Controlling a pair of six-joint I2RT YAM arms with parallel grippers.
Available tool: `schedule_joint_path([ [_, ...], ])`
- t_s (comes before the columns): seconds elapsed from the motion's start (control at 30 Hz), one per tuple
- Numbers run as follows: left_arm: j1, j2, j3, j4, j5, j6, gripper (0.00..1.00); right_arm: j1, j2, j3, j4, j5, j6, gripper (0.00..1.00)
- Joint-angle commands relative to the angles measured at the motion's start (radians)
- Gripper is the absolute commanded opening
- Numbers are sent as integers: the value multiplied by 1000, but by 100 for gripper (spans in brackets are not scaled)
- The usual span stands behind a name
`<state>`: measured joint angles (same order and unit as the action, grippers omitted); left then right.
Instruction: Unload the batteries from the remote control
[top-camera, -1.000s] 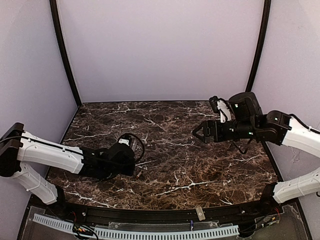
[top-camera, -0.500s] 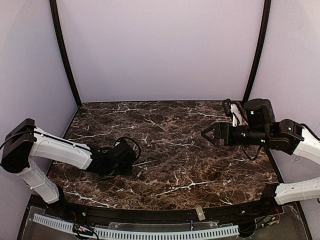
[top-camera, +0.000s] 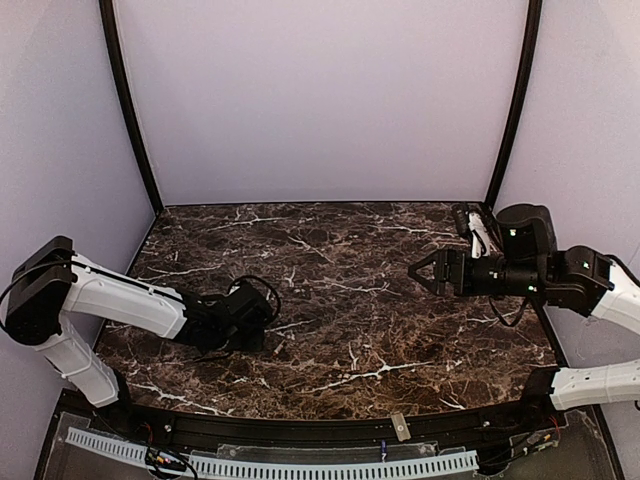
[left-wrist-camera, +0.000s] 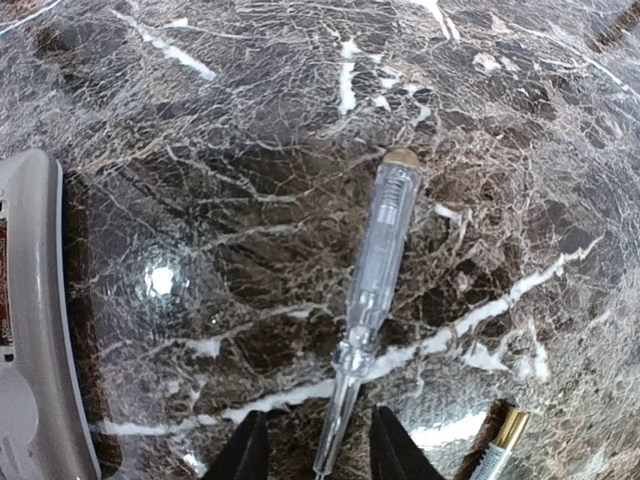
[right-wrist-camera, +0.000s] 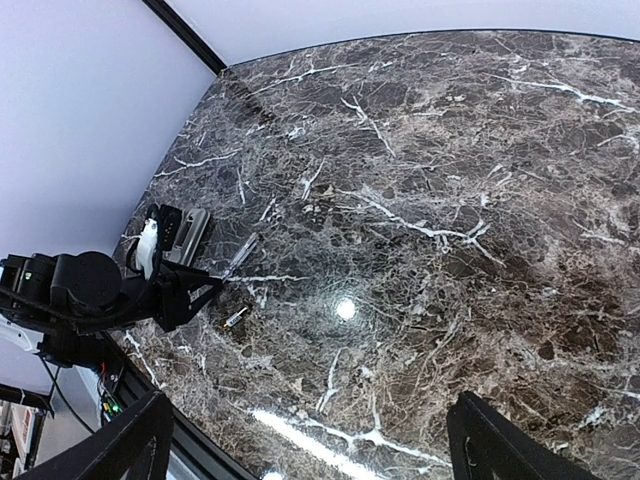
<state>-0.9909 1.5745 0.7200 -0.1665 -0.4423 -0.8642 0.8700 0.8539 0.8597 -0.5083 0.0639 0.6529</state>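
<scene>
Presently, above the table (top-camera: 400, 340), the right gripper (top-camera: 424, 271) is held wide open and empty, apparently parked clear. The remote control (left-wrist-camera: 30, 330) is laid just beside the left gripper (left-wrist-camera: 315, 452), whose jaws are parted loosely around the tip of a clear screwdriver (left-wrist-camera: 375, 270), probably the prying tool; one battery (left-wrist-camera: 497, 450) is seen nearby.

The surface (top-camera: 350, 300) was dark brown marble with white veins. The screwdriver (left-wrist-camera: 375, 270) was clear with a brass cap, the remote control (left-wrist-camera: 35, 330) grey, the battery (left-wrist-camera: 495, 455) silver with a gold tip.
</scene>
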Motion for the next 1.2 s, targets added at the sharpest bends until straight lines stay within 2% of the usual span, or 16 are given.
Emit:
schedule_joint_path([
  [0.0,4,-22,34,-45,-16,23,39,-7,-8,-13,27,14,7,95],
  [0.1,6,-54,55,-64,-41,62,46,-6,1,-1,24,27,-7,95],
  [0.27,22,-120,107,-84,-75,192,67,-7,13,29,20,112,-36,96],
  [0.33,38,-147,123,-96,-100,235,72,-8,23,44,19,153,-55,96],
  [0.4,63,-175,136,-108,-127,274,76,-9,38,62,15,196,-63,99],
  [0.67,173,-290,133,-78,-253,450,83,-26,157,156,13,305,-128,98],
  [0.97,333,-321,15,170,-381,629,92,-132,355,305,1,243,-231,99],
  [1.17,410,-309,-90,463,-493,797,93,-251,384,248,119,264,-339,99],
])
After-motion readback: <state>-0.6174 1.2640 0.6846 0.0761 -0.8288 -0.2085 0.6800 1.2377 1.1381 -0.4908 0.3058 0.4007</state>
